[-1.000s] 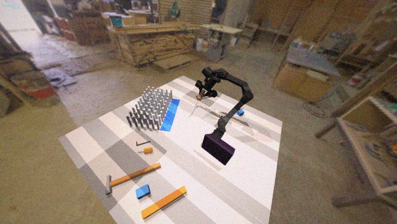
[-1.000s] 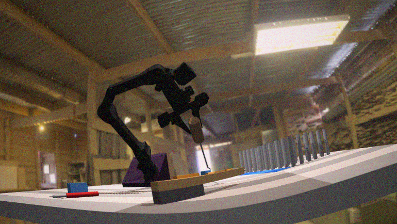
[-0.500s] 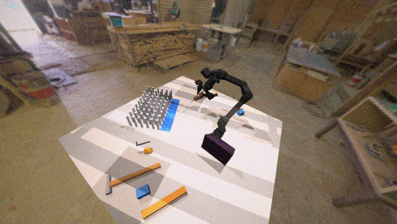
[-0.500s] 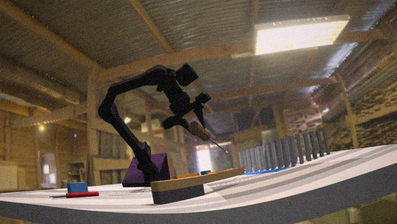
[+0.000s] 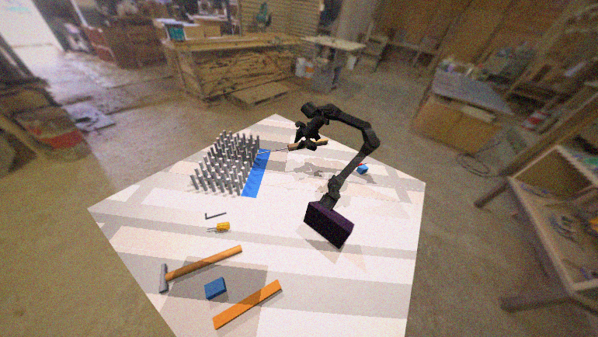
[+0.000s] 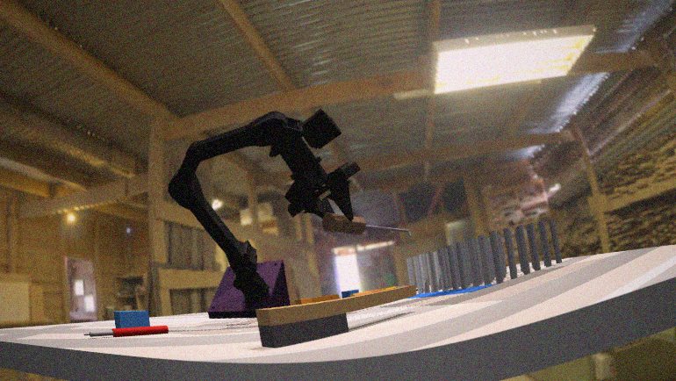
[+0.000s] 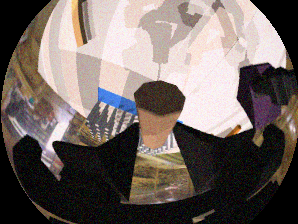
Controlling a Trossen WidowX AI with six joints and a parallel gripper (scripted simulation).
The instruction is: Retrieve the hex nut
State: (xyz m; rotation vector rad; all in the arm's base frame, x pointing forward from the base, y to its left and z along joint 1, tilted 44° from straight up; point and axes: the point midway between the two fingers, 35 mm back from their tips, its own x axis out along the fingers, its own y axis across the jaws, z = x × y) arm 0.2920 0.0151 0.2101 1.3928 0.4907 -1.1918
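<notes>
1. Gripper (image 5: pixel 304 144) (image 6: pixel 339 219) (image 7: pixel 156 125): partly open, fingers closed on the pick's wooden handle; up in the air.
2. Pick (image 5: pixel 293 146) (image 6: pixel 342 224) (image 7: pixel 159 116): sticks out from the gripper towards the spacers, shaft near level, small bent tip raised off the table.
3. Spacers (image 5: pixel 193 182) (image 6: pixel 521 246): upright, beyond the gripper on the pick's tip side.
4. Tape (image 5: pixel 256 175) (image 6: pixel 454 291) (image 7: pixel 117 101): blue, flat, between gripper and spacers in top view.
5. Nut: too small to make out, position cannot be told.
6. Wooden bar (image 5: pixel 321 142) (image 6: pixel 331 304): below the gripper, on a dark block (image 6: pixel 305 330).
7. Red screwdriver (image 6: pixel 140 330), blue block (image 5: pixel 362 168) (image 6: pixel 131 319): lower than the gripper, off its handle side.
</notes>
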